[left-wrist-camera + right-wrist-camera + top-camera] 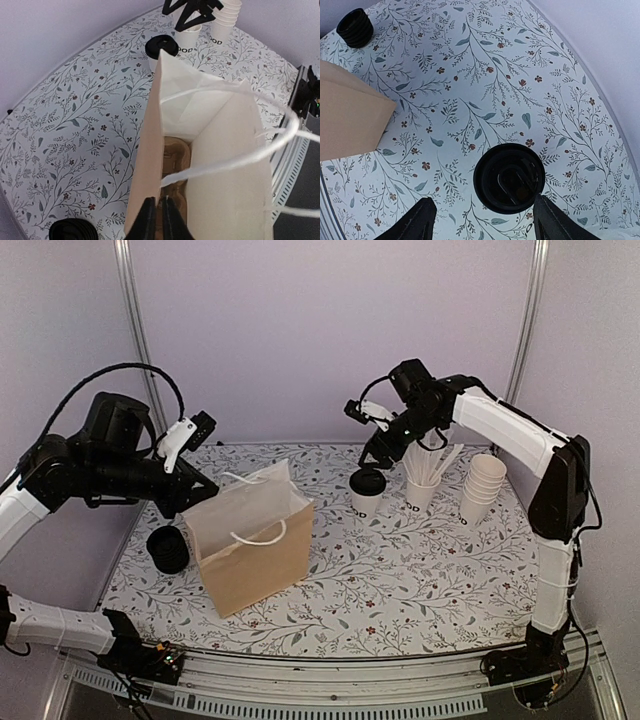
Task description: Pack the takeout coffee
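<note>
Pale lilac walls (330, 330) close in the space on three sides, with slim metal uprights (135, 340) at the back corners. The table (400, 580) has a white top printed with grey leafy sprigs and small reddish flowers. What looks like a ridged metal rail (330, 690) runs along its near edge, under soft, even light.

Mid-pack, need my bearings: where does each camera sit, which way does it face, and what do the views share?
Top external: above and behind the bases, looking down over the table; left arm and right arm both show.
Left wrist: on the left arm, looking down into the brown paper bag; left gripper slightly open at its rim.
Right wrist: on the right arm, looking down at the lidded cup; right gripper open above it.
Shared: brown paper bag and lidded cup appear in all three.
</note>
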Available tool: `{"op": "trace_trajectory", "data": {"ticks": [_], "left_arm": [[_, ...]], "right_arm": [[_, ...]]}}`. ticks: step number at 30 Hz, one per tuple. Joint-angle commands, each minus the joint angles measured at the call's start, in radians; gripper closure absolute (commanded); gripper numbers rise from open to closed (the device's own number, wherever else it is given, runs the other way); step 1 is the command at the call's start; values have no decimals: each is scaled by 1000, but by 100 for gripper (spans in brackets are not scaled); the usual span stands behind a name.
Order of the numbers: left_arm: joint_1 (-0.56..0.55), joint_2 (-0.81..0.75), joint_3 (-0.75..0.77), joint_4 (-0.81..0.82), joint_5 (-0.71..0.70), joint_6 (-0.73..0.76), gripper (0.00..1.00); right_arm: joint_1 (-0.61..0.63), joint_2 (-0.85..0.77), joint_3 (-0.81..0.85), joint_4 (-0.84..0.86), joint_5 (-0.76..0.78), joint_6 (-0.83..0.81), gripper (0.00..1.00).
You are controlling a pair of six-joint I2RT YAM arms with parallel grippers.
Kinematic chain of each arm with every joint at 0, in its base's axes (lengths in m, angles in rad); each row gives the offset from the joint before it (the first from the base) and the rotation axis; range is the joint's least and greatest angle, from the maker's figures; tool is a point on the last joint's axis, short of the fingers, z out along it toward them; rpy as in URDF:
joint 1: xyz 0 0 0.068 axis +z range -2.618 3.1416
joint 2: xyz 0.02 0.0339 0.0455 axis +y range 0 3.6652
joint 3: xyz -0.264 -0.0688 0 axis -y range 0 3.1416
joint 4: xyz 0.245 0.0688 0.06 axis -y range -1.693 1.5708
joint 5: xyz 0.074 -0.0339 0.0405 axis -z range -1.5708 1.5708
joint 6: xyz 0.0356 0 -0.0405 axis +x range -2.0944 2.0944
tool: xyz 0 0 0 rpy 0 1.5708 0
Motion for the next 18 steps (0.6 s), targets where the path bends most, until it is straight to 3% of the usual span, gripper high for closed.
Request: {"op": "trace_trajectory", "data": {"ticks": [1,5,8,18], "left_arm": [[42,3,-62,-21,-64,-58,76],[46,-8,-77,-3,-79,-78,52],[48,-25,-83,17,-127,-88,43],[48,-86,-94,50,-122,-99,40]], "right_arm": [[6,98,100,-39,58,71,30],[6,128,106,-36,69,78,26],[6,150,112,-34,81,73,24],[7,220,125,-36,120,89,23]]}}
